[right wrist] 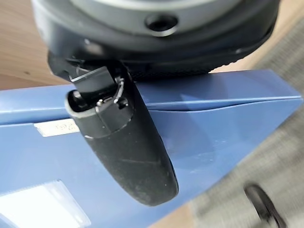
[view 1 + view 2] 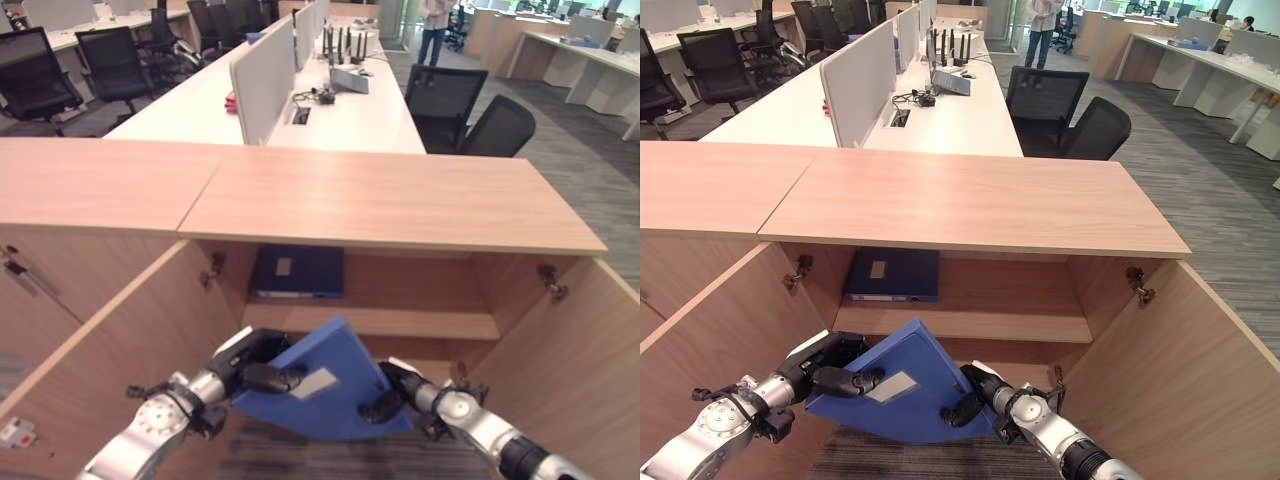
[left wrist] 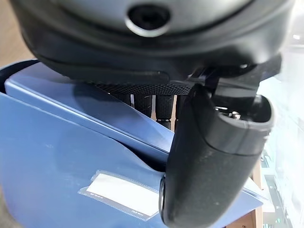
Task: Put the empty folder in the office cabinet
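Now, folder: flat blue cardboard folder with a white label [image 2: 325, 385] tilted between my hands, before the open wooden cabinet [image 2: 400, 200].
Left hand [image 2: 258, 368]: fingers pinching its left edge.
Right hand [image 2: 392, 393]: fingers clamping its right edge.
Beyond fingers: dark blue binder [image 2: 297, 272] lying on the cabinet shelf [image 2: 420, 322].
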Robot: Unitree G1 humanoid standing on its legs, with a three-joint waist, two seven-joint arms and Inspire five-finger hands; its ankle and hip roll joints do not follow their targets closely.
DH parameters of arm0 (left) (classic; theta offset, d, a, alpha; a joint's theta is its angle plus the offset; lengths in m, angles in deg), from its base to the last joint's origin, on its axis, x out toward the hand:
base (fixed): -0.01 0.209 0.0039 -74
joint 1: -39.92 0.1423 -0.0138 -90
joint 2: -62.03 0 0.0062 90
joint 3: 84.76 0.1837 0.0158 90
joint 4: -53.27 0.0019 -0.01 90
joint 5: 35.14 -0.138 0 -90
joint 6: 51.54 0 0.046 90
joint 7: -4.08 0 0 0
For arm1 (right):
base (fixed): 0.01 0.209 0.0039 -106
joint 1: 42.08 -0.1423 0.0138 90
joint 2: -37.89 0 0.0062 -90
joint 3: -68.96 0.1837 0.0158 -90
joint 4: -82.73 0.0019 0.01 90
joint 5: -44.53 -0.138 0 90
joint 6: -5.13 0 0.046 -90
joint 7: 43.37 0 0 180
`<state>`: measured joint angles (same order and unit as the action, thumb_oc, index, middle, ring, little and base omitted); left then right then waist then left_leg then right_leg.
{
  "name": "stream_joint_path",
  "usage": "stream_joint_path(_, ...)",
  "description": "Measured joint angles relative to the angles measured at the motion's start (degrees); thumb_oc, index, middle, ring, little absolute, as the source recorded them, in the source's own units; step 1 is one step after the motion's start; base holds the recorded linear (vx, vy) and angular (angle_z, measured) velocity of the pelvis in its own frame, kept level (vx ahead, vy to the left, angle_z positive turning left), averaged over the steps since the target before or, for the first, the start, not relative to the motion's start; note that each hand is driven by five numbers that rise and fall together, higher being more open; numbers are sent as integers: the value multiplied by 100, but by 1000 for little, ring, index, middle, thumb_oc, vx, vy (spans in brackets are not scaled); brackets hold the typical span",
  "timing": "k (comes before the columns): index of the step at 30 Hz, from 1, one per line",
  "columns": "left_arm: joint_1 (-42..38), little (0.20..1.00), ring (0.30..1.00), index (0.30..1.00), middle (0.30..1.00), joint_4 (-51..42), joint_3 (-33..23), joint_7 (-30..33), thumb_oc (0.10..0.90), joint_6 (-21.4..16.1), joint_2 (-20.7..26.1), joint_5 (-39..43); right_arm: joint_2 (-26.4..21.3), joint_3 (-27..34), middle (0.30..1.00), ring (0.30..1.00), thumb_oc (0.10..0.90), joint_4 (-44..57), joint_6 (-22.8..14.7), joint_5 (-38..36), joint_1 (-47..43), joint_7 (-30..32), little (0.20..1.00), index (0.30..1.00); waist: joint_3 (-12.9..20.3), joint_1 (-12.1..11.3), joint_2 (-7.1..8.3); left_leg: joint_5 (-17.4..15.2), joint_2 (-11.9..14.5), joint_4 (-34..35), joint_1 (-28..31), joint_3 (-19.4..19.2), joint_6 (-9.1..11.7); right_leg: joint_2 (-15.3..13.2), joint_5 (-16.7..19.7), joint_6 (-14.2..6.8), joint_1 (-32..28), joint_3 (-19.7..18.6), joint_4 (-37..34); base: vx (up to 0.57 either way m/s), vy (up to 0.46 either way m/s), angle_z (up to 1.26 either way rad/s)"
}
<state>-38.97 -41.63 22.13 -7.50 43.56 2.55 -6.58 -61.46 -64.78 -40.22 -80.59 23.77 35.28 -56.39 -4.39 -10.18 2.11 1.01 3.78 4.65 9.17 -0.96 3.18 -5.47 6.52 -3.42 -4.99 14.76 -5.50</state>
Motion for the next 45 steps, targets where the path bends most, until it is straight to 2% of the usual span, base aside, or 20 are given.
stream_joint_path(1, 87, 900, 900, 900, 900, 4, -92, -46, 800, -23, -95, 1, 2, 9, 300, 300, 400, -28, 33, -98, 100, -120, 300, 300, -3, -15, 14, 0, -1, 0, -4, -1, 0, -1, -2, -3, 2, 1, 1, -10, -5, 5)
stream_joint_path(3, 365, 900, 900, 900, 900, 88, -555, -196, 800, -184, -642, 41, 66, 173, 300, 300, 400, -48, 76, -332, 559, -404, 300, 300, 3, -23, 23, 0, -8, 0, 0, 6, -2, -11, -3, 0, -2, 1, 0, 0, 0, 0)
stream_joint_path(4, 341, 900, 900, 900, 900, 89, -549, -216, 800, -211, -781, 38, 129, 169, 300, 300, 400, -72, 165, -425, 713, -401, 300, 300, 0, -22, 29, 3, -10, 0, -13, 12, -5, -8, -3, 0, 6, 6, 1, 0, 0, 0)
stream_joint_path(6, 481, 900, 900, 900, 900, 327, -737, -387, 800, -479, -1139, 10, 164, 534, 300, 300, 400, -75, 98, -413, 1046, -393, 300, 300, 3, 73, 10, 1, -10, 1, 1, -2, -6, -8, -11, -13, 4, 5, 1, -4, 1, -7)
stream_joint_path(8, 516, 900, 900, 900, 900, 953, -1248, -314, 800, -484, -1918, -266, 246, 839, 300, 300, 400, -105, 159, -403, 1325, -393, 300, 300, 11, 204, 10, -28, 8, 22, -3, -17, -7, 6, -24, 9, 14, -6, 0, -18, 1, -7)
stream_joint_path(13, 657, 900, 900, 900, 900, 2048, -1538, -148, 800, -408, -2401, -481, 378, 1517, 300, 300, 400, -364, 158, -415, 1510, -405, 300, 300, 38, 225, -53, -25, 7, 21, -19, -23, -13, 7, -17, 5, 38, -4, 0, 0, 0, 0)
stream_joint_path(15, 586, 900, 900, 900, 900, 3487, -1511, 9, 800, -128, -2631, -517, 654, 2122, 300, 300, 400, -994, 142, -422, 1413, -262, 300, 300, 78, 231, -113, -33, -7, 0, -26, -13, -28, -6, -21, -7, 43, -2, 0, -9, 9, 2)
stream_joint_path(18, 658, 900, 900, 900, 900, 4812, -1469, 224, 800, 192, -2801, -534, 708, 2440, 300, 300, 400, -1376, 206, -463, 1351, 10, 300, 300, 81, 228, -100, -34, -8, 0, -39, -10, -30, -7, -34, -13, 60, -4, 0, 0, 7, 1)
stream_joint_path(21, 486, 900, 900, 900, 900, 6326, -1668, 348, 800, 138, -3014, -459, 849, 2667, 300, 300, 400, -2051, 200, -684, 1131, 279, 300, 300, 94, 221, -95, -33, -3, 0, -30, 1, -27, -6, -49, -16, 55, -5, 0, 3, 5, 1)
stream_joint_path(22, -34, 900, 900, 900, 900, 7834, -2028, 515, 800, 131, -3175, -421, 1054, 3007, 300, 300, 400, -2480, 190, -952, 1012, 521, 300, 300, 147, 228, -108, -36, -3, -1, -19, -7, -27, -6, -54, -16, 49, -5, 0, 0, 0, 0)
stream_joint_path(24, 110, 900, 900, 900, 900, 8010, -1965, 554, 800, 200, -3219, -446, 1147, 3110, 300, 300, 400, -2584, 94, -1277, 978, 641, 300, 300, 170, 295, -100, -58, 0, 1, -57, -4, -30, -5, -60, -6, 64, -4, 0, 18, 2, 0)
stream_joint_path(26, 60, 900, 900, 900, 900, 8428, -2174, 611, 800, 214, -3292, -453, 1328, 3345, 300, 300, 400, -2911, 58, -1742, 817, 963, 300, 300, 231, 305, -93, -54, 1, 0, -87, 0, -27, -1, -63, 21, 96, -2, 0, 0, 0, 0)
stream_joint_path(28, 127, 900, 900, 900, 900, 8478, -2254, 684, 800, 180, -3313, -459, 1420, 3539, 300, 300, 400, -3003, -17, -2217, 803, 1086, 300, 300, 260, 234, -106, -56, 2, 2, -96, 11, -30, -3, -69, 29, 70, 6, 0, 16, 5, 2)
stream_joint_path(31, 133, 900, 900, 900, 900, 8734, -2789, 873, 800, 93, -3405, -459, 1769, 4101, 300, 300, 400, -3037, -193, -3496, 707, 1282, 300, 300, 334, 203, -130, -82, 2, 22, -103, 51, -66, -5, -72, 30, 53, 34, 0, 22, 10, 5)
stream_joint_path(34, 193, 900, 900, 900, 900, 8766, -2855, 978, 800, 110, -3470, -445, 2062, 4422, 300, 300, 400, -2989, -431, -4502, 591, 1392, 300, 300, 424, 193, -156, -83, 0, 23, -113, 83, -64, -9, -82, 30, 45, 63, 0, 20, 5, 8)
stream_joint_path(35, 196, 900, 900, 900, 900, 8746, -2924, 988, 800, 116, -3474, -408, 2175, 4586, 300, 300, 400, -2807, -543, -5013, 547, 1426, 300, 300, 430, 170, -161, -74, -2, 22, -128, 138, -55, -15, -90, 24, 35, 126, 0, -6, 13, 15)
stream_joint_path(38, 231, 900, 900, 900, 900, 8737, -2954, 1009, 800, 107, -3507, -397, 2277, 4754, 300, 300, 400, -2523, -863, -5778, 375, 1430, 300, 300, 461, 8, -187, -67, -5, 22, -184, 174, -44, -25, -90, 24, 56, 174, 0, 7, 7, 11)
stream_joint_path(42, 266, 900, 900, 900, 900, 8730, -2947, 1021, 800, 120, -3522, -359, 2342, 5001, 300, 300, 400, -2307, -1205, -6352, 131, 1418, 300, 300, 465, 27, -211, -26, -19, 3, -230, 288, -27, -42, -100, 8, 52, 300, 0, 11, 3, 17)
stream_joint_path(43, 335, 900, 900, 900, 900, 8690, -2943, 1026, 800, 126, -3556, -199, 2348, 5264, 300, 300, 400, -2255, -1434, -6690, -148, 1424, 300, 300, 474, -46, -256, -20, -15, 2, -253, 304, -17, -40, -102, 3, 55, 309, 0, 26, -5, 6)
stream_joint_path(45, 338, 900, 900, 900, 900, 8547, -2826, 1098, 800, 132, -3561, -194, 2318, 5507, 300, 300, 400, -2200, -1720, -6894, -384, 1451, 300, 300, 483, -112, -292, -2, -20, 0, -305, 395, -30, -48, -112, -15, 68, 381, 0, 25, -17, 17)
